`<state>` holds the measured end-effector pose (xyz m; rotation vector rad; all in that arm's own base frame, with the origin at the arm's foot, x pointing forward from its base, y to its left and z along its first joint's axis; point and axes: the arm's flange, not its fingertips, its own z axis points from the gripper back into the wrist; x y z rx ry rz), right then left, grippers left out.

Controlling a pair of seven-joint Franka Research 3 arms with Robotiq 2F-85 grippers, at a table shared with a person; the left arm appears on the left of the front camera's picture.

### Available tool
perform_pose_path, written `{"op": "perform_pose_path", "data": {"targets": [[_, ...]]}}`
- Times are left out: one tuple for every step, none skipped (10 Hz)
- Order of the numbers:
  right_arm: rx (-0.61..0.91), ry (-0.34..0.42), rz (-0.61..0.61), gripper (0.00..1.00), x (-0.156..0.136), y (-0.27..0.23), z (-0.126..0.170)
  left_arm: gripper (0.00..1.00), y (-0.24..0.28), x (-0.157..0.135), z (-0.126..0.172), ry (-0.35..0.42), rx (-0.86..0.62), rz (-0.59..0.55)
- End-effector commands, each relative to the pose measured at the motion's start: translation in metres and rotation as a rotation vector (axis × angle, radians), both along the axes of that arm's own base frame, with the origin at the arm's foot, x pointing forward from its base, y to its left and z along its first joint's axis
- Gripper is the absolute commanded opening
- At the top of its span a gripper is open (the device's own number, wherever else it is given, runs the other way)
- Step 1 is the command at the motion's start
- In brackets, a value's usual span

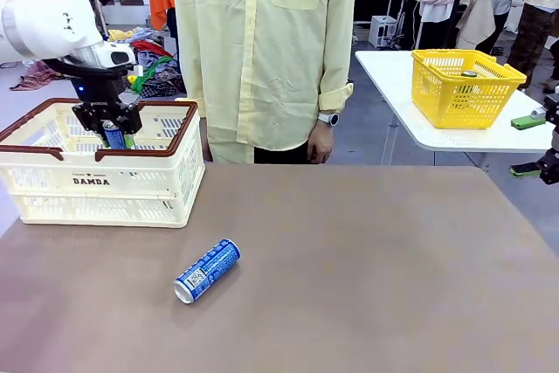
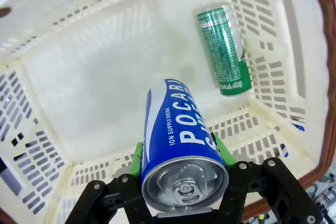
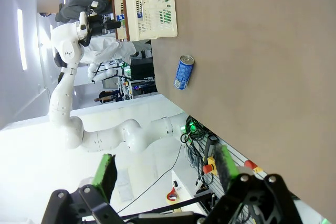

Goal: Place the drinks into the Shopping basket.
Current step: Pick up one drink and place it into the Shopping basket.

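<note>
Blue can [image 2: 178, 129] in left tool [image 2: 180, 156]; over basket [image 2: 79, 51]

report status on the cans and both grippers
Left gripper shut on blue can, at rim of basket. Right gripper open. Green can lying in basket; second blue can on table. Nothing in the way.

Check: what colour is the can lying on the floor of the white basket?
The can is green with white lettering. It shows best in the left wrist view.
</note>
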<state>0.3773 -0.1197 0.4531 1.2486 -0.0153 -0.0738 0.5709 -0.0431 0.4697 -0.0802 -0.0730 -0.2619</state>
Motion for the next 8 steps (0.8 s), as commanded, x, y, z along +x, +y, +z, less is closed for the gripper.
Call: {"op": "perform_pose_path", "data": {"targets": [[-0.009, -0.003, 0.015, 1.0, -0.001, -0.001, 0.002, 0.0, 0.0, 0.0, -0.006, -0.005, 0.039, 0.034], [-0.009, -0.003, 0.015, 1.0, -0.001, -0.001, 0.002, 0.0, -0.001, 0.001, -0.013, 0.002, 0.048, 0.049], [-0.009, -0.003, 0.015, 1.0, -0.001, -0.001, 0.002, 0.0, -0.002, 0.002, -0.018, 0.01, 0.047, 0.066], [-0.009, -0.003, 0.015, 1.0, -0.001, -0.001, 0.002, 0.0, -0.003, 0.002, -0.02, 0.009, 0.051, 0.08], [-0.009, -0.003, 0.015, 1.0, -0.001, -0.001, 0.002, 0.04, -0.003, 0.004, -0.02, 0.002, 0.073, 0.112], [-0.009, -0.003, 0.015, 1.0, -0.001, -0.001, 0.002, 0.44, -0.005, 0.006, -0.021, 0.003, 0.091, 0.133], [-0.009, -0.003, 0.015, 1.0, -0.001, -0.001, 0.002, 1.0, -0.005, 0.006, -0.021, 0.014, 0.088, 0.131], [-0.009, -0.003, 0.015, 1.0, -0.001, -0.001, 0.002, 1.0, -0.006, 0.006, -0.022, 0.017, 0.089, 0.131]]}}
